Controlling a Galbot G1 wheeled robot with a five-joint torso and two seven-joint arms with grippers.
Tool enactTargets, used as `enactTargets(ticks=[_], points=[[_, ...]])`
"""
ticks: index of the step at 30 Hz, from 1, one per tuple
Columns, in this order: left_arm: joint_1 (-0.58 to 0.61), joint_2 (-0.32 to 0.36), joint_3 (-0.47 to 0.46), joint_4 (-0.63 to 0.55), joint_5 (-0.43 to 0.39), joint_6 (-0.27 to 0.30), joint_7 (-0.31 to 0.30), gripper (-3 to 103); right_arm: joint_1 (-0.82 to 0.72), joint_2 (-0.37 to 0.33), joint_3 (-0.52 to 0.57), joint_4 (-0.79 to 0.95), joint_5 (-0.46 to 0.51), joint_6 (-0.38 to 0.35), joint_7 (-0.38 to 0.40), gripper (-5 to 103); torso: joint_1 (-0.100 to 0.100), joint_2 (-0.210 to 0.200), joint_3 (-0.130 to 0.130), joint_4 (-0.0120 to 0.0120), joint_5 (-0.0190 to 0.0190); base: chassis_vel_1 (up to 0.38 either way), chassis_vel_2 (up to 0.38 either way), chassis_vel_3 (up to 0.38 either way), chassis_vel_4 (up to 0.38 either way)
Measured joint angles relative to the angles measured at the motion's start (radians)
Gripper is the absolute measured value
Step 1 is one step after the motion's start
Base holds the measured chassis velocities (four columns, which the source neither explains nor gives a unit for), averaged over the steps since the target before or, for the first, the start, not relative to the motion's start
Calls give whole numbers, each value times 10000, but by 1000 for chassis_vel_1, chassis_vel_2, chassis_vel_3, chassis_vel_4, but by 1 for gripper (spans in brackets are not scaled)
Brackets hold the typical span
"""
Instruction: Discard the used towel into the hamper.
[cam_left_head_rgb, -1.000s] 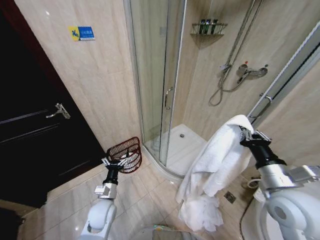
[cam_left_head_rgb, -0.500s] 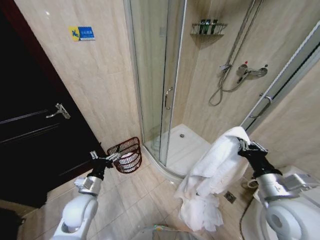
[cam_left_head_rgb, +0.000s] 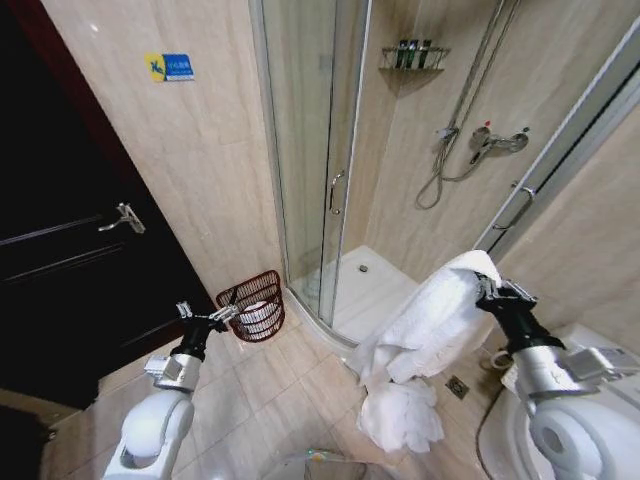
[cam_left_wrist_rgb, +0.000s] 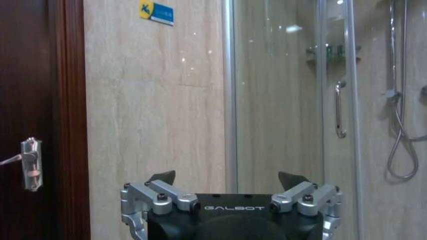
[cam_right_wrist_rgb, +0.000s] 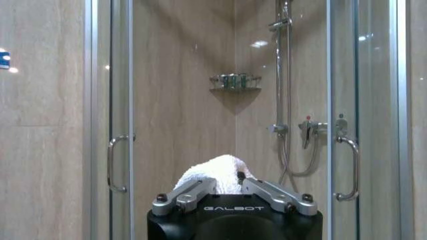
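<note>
White terry towel (cam_left_head_rgb: 425, 340) hangs long-axis downward from the right gripper (cam_left_head_rgb: 487, 288), which pinches its top fold (jaws mostly buried in cloth), well right of the hamper (cam_left_head_rgb: 254, 304). That reddish-brown wire basket tilts, mouth toward the left gripper (cam_left_head_rgb: 206, 316), whose fingers are spread just beside it.

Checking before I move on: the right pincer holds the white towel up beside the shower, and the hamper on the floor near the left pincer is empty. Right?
Not quite. The head view shows something white already lying inside the hamper, so it is not empty. The rest holds: the right pincer is shut on the white towel beside the shower, and the hamper stands on the floor near the open left pincer.
</note>
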Motion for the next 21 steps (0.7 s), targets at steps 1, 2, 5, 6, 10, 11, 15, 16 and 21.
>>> enactTargets(ticks=[1, 2, 5, 6, 10, 11, 15, 16, 21], points=[[0, -14, 8, -6, 6, 0, -7, 100, -19, 24, 0, 0, 0, 32, -12, 3, 0, 0, 0, 0, 0, 50, -78, -37, 56], [0, -14, 8, -6, 6, 0, -7, 100, -19, 24, 0, 0, 0, 32, -12, 3, 0, 0, 0, 0, 0, 50, -78, -37, 56], [-1, -46, 35, -46, 22, 16, -36, 100, -95, 111, 22, 0, -19, 188, -145, 3, 2, 0, 0, -1, 1, 14, -18, -12, 10], [2, -57, 41, -70, 30, 69, -39, 100, -122, 141, 33, 0, -37, 231, -202, 3, 2, 0, 0, -2, 0, 0, 0, 0, 0], [33, -86, 51, -165, 93, 268, -68, 100, -134, 186, 28, -2, -86, 300, -306, 3, 7, -1, 2, -2, 1, 0, 0, 0, 0], [37, -89, 50, -183, 149, 307, -71, 100, -99, 186, 20, -2, -93, 315, -311, 3, 7, -1, 1, -1, 1, 0, 0, 0, 0], [27, -92, 27, -190, 237, 352, -87, 100, 19, 179, -18, -2, -91, 347, -256, 3, 7, -1, 2, -1, 0, 0, 0, 0, 0], [21, -93, 17, -190, 241, 355, -90, 100, 21, 179, -21, -2, -91, 357, -256, 3, 7, -1, 1, -1, 0, 0, 0, 0, 0], [19, -110, 12, -187, 252, 354, -95, 100, -29, 211, -26, -2, -127, 401, -328, 3, 6, -1, 1, -3, 1, 0, 0, 0, 0]])
